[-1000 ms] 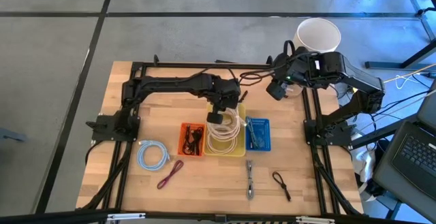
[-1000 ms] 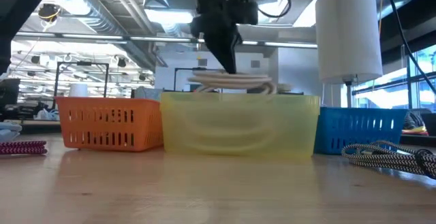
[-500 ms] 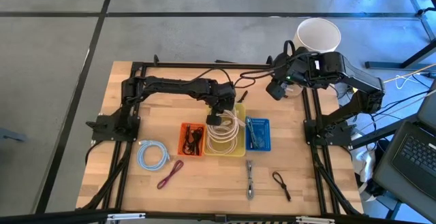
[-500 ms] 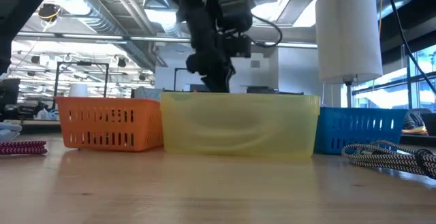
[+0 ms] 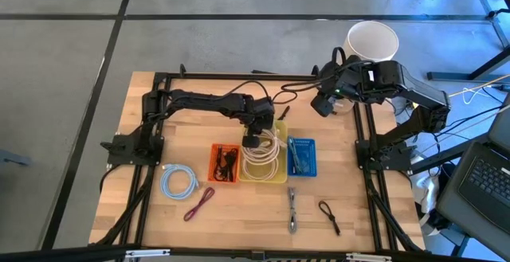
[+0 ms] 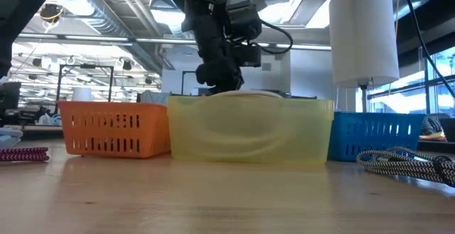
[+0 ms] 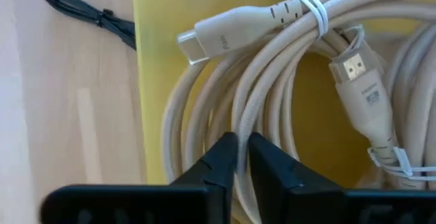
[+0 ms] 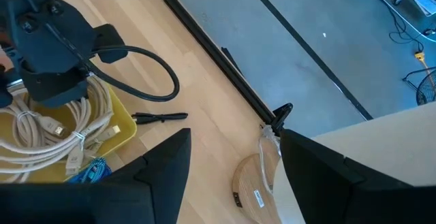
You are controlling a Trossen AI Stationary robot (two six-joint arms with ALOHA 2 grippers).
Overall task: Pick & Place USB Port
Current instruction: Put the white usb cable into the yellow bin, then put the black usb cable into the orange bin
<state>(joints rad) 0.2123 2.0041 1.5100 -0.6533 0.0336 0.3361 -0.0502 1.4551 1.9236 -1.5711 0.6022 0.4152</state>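
The yellow bin (image 5: 277, 174) is the landmark here: translucent plastic, smooth walls, sitting in the middle of a light wooden table (image 5: 239, 218) with visible plank grain. Inside it lies a fat coil of cream cable (image 5: 264, 155), braided, looped round and tied with thin white twist ties; the left wrist view shows its plugs, a rounded cream moulded one (image 7: 228, 35) and a flat gold-tipped one (image 7: 359, 74). The left gripper (image 7: 240, 157) is down at the bin's back-left corner, its 2 dark wedge-shaped fingers nearly together and pinched on 1 strand of that coil, right at the bin's rim. To the left of the yellow bin sits an orange slotted basket (image 5: 224, 164) with dark cables in it, and to the right a blue slotted basket (image 5: 302, 157). Further left of the bin, a coiled light-blue cable (image 5: 178, 182) and a maroon cable (image 5: 199, 202) lie on the wood. In front and to the right are a braided black-and-white cable (image 5: 292, 209) and a small black cable (image 5: 329, 216). The right gripper (image 5: 322, 104) hangs well behind and right of the bin, fingers spread wide with nothing in them, next to a white-shaded lamp on a round wooden base.
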